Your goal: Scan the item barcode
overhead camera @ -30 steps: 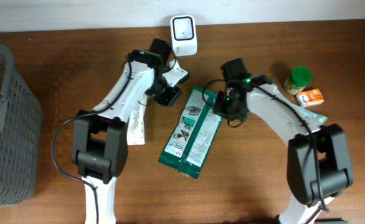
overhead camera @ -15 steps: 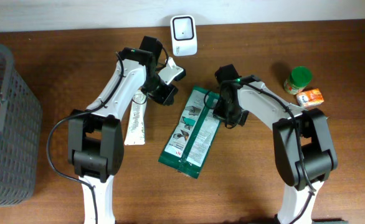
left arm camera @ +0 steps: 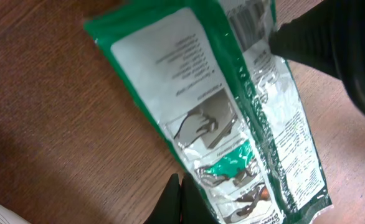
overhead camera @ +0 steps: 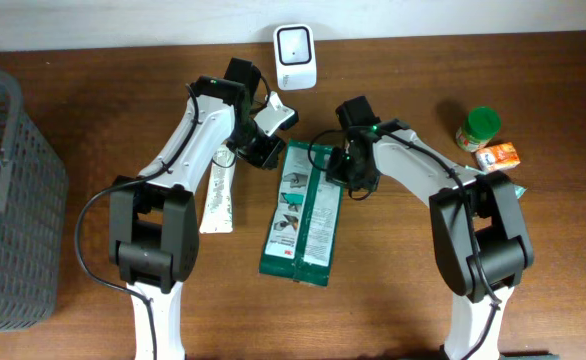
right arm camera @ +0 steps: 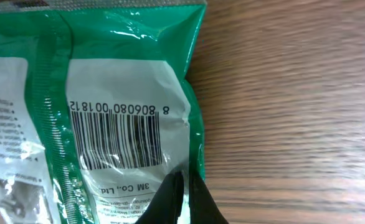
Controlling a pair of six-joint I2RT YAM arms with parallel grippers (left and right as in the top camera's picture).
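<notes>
Green packet (overhead camera: 301, 215) is lying flat on the wooden table (overhead camera: 403, 300), printed back facing up and long axis pointing roughly away from the robot, with its far end sitting between the two grippers. Its barcode (right arm camera: 121, 140) is facing up in the far right corner of the packet, clearly readable in the right wrist view. White scanner (overhead camera: 295, 44) is standing at the far edge of the table, beyond the packet's far end and apart from it. Left gripper (left arm camera: 179, 198) is hovering over the packet's far left corner with fingers pressed fully together and nothing visible between them, tips above the packet's left edge. Right gripper (right arm camera: 184, 194) is also fully closed, tips resting on the packet's right edge just beside the barcode. Can't tell whether it is pinching the film or only pressing on it. Grey basket (overhead camera: 8, 200) is sitting at the table's left edge, well apart from the packet. White sachet (overhead camera: 218, 195) is lying alongside the left arm. Green-lidded jar (overhead camera: 479, 127) and small orange box (overhead camera: 500, 155) are sitting close together on the right, well clear of the packet.
</notes>
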